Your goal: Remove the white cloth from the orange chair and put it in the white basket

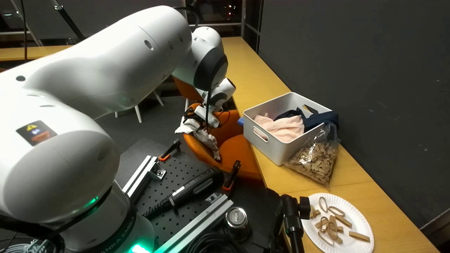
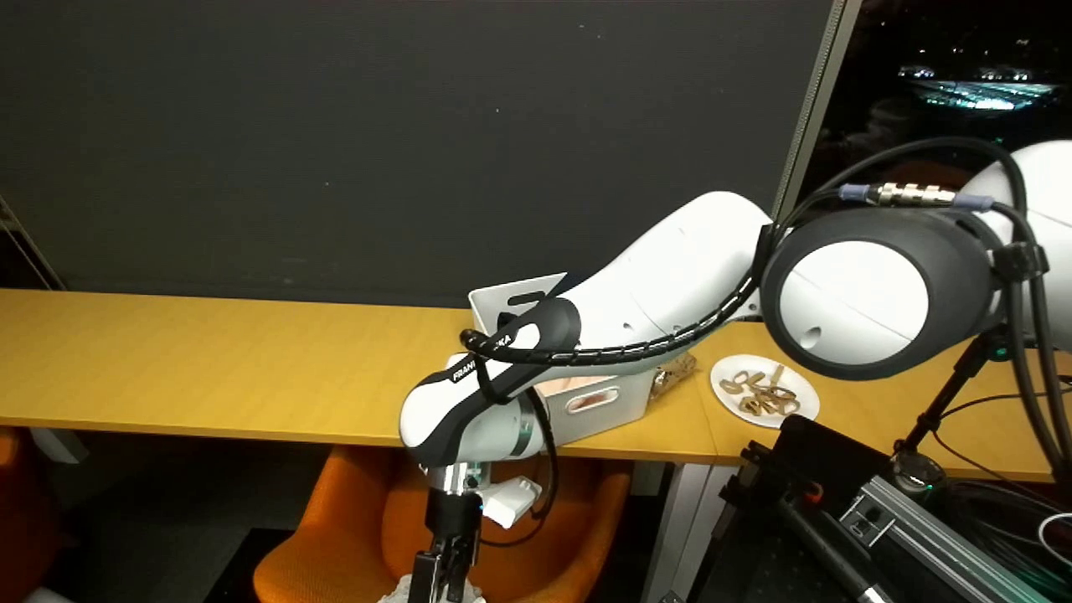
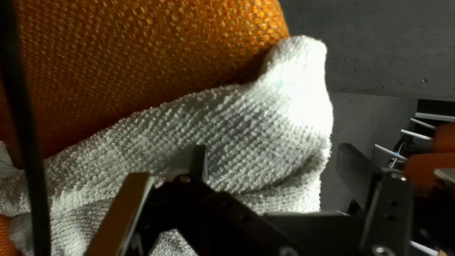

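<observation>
Plainly, the white cloth (image 3: 249,149) shows between the 2 fingers (image 3: 385,209), spread wide apart.

From above, my exterior views share the white basket (image 1: 272,149); wrist view sits close, orange chair (image 3: 142,60) at ten o'clock.

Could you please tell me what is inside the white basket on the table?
The white basket holds a pale pink cloth and a dark navy cloth, which laps over the rim. They cover whatever lies beneath, so I cannot see the bottom.
</observation>
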Robot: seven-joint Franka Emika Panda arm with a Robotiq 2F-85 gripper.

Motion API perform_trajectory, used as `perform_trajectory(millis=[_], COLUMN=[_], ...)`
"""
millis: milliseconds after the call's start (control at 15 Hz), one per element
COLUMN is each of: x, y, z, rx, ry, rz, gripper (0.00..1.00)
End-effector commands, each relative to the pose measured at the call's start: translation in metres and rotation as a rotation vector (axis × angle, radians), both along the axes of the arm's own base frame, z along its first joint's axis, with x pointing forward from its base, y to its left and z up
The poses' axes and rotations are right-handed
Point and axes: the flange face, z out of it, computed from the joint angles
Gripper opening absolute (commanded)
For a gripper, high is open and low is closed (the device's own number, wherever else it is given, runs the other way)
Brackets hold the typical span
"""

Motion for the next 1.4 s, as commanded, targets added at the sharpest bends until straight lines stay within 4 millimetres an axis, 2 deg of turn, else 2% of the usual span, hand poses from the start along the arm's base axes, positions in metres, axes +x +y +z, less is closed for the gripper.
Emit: perform_trajectory(millis=[0, 67, 400, 533, 600, 867, 1133, 1333], x=[0.011, 0.012, 0.016, 0.014, 0.014, 0.013, 0.024, 0.037], y=[0.005, 0.006, 0.009, 0.013, 0.014, 0.021, 0.016, -0.004], z=[0.000, 0.000, -0.002, 0.004, 0.007, 0.034, 0.079, 0.121], rx=[0.016, 0.019, 0.035, 0.040, 0.037, 0.026, 0.015, -0.002], ry=[0.010, 0.011, 0.009, 0.009, 0.010, -0.001, -0.054, -0.120], rz=[0.005, 0.006, 0.005, 0.000, -0.007, -0.034, -0.088, -0.154], gripper=[0.63, 0.53, 0.16, 0.03, 0.00, 0.02, 0.02, 0.02])
